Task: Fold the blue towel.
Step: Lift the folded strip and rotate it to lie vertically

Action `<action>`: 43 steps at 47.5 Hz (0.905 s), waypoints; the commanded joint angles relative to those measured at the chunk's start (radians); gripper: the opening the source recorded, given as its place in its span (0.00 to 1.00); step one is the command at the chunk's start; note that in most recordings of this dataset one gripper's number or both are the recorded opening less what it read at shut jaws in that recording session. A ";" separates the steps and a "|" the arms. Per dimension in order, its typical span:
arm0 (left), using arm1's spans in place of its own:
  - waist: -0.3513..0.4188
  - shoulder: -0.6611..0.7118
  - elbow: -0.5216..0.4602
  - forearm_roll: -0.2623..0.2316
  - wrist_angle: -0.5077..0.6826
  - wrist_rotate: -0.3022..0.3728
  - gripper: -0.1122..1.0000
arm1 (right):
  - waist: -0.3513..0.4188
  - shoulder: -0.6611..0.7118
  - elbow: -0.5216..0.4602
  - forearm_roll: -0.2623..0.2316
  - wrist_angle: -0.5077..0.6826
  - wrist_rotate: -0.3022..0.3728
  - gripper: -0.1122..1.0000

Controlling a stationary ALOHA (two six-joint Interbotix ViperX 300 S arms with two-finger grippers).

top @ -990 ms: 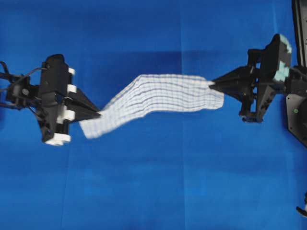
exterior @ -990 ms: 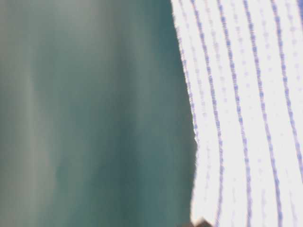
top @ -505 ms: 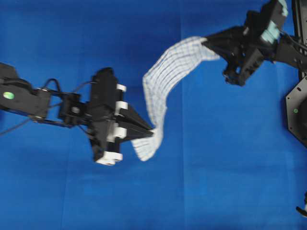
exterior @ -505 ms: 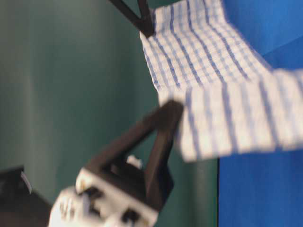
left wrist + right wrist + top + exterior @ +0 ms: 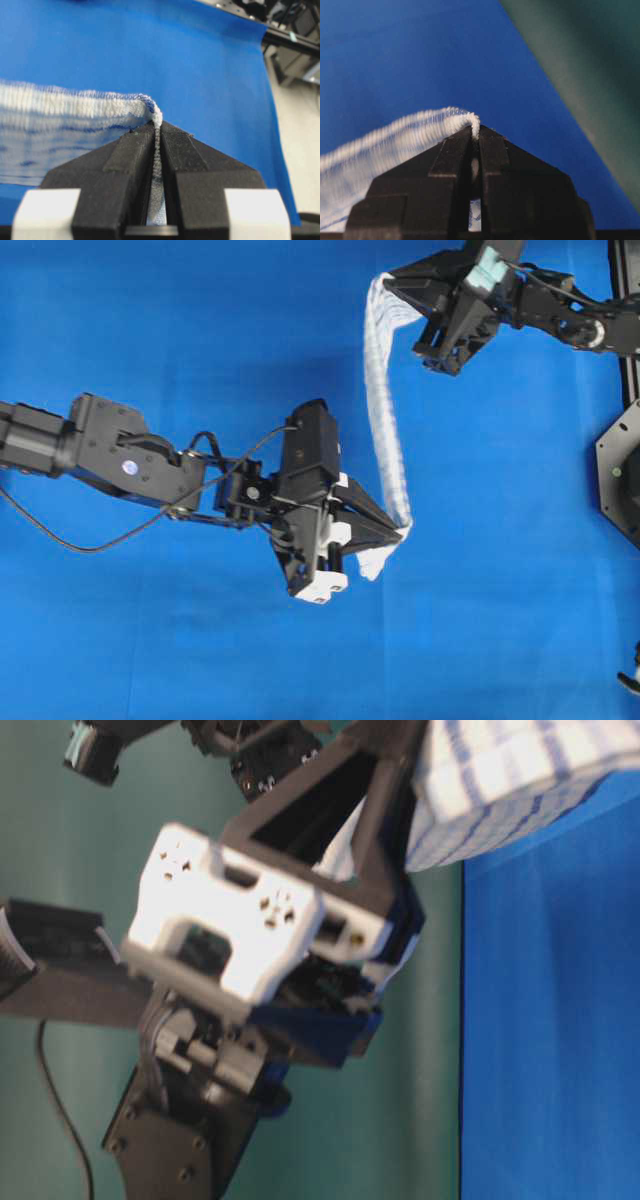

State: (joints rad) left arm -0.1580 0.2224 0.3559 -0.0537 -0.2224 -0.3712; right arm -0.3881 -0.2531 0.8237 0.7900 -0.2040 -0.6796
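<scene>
- Two arms are in the overhead view, each pinching one end of the blue towel [image 5: 385, 410] above the blue table cover [image 5: 200, 330].
- Left arm: it reaches in from the left edge across the lower middle of the overhead view, with the wrist turned so the fingers point right.
- Left gripper [image 5: 400, 533]: the jaws are pressed together on the lower end of the towel. In the left wrist view the hem [image 5: 156, 131] is clamped between the two black fingers [image 5: 130, 155], and the cloth runs off to the left of them.
- Towel: it hangs as a narrow, edge-on strip from the upper right of the overhead view down to the left gripper, with a short tail curling below the jaws. The stripes are hard to make out at this angle.
- Right arm: it enters from the top right, with its fingers pointing left.
- Right gripper [image 5: 388, 282]: the jaws are pressed together on the upper end of the towel. In the right wrist view a white fold [image 5: 470, 121] sits at the fingertips, and the cloth trailing left is blurred.
- Table-level view: one gripper body [image 5: 250, 930] fills the left and middle of the frame, close to the lens and fairly sharp. Only a corner of towel shows at the top right.
</scene>
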 commanded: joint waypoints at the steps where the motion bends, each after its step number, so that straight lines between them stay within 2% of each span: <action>1: 0.000 -0.003 -0.035 -0.003 -0.008 -0.026 0.12 | -0.005 0.005 -0.040 -0.003 -0.005 -0.005 0.06; 19: 0.000 0.035 -0.058 -0.005 -0.035 -0.052 0.12 | -0.020 0.084 -0.074 -0.003 -0.006 -0.009 0.06; 33: 0.000 0.064 -0.015 -0.006 -0.120 -0.054 0.12 | -0.026 0.133 -0.080 -0.003 -0.011 -0.008 0.06; 43: -0.002 0.060 0.054 -0.071 -0.133 -0.080 0.12 | -0.028 0.189 -0.098 -0.003 -0.011 -0.008 0.06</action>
State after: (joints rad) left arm -0.1534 0.3037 0.4034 -0.1028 -0.3390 -0.4464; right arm -0.4080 -0.0675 0.7563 0.7869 -0.2056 -0.6872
